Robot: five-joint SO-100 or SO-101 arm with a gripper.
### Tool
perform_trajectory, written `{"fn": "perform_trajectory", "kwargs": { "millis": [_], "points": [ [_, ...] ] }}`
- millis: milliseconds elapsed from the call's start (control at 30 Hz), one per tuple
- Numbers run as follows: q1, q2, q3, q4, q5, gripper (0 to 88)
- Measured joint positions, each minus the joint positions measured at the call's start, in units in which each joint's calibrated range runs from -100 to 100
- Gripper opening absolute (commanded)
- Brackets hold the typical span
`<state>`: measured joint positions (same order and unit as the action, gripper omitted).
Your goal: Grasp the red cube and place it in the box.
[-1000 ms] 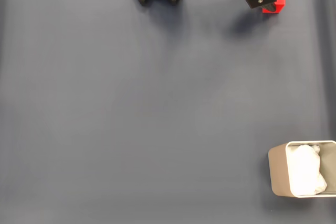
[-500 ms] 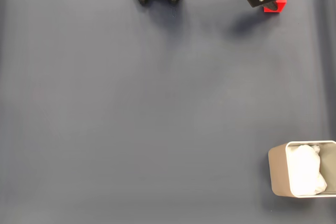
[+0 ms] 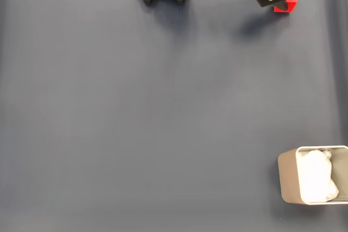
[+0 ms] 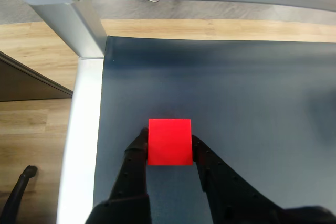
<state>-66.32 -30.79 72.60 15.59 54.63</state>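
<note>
The gripper [image 4: 169, 148] clasps the red cube [image 4: 169, 141] squarely by two opposite sides; equal-sided, it has no long axis. It sits over a dark mat [image 4: 236, 108], wooden floor [image 4: 37, 124] beyond.

one red cube [image 4: 169, 142], one box [image 3: 289, 176], two end effectors [image 4: 169, 148]

Desk [image 3: 163, 112]: matt dark blue-grey mat, smooth. Red cube [image 4: 169, 142]: matt, plain plastic look. Fingers [image 4: 135, 166]: black plastic, slightly rough. Box [image 3: 288, 177]: smooth beige walls. Floor [image 4: 37, 124]: wood grain.
</note>
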Motion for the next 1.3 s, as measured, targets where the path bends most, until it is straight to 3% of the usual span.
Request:
{"fn": "perform_trajectory", "kwargs": {
  "millis": [367, 1300],
  "points": [
    [1.6, -1.0, -5.3, 3.4, -0.2, 2.6],
    [21.7, 0.9, -25.7, 10.0, 0.0, 2.0]
  ]
}}
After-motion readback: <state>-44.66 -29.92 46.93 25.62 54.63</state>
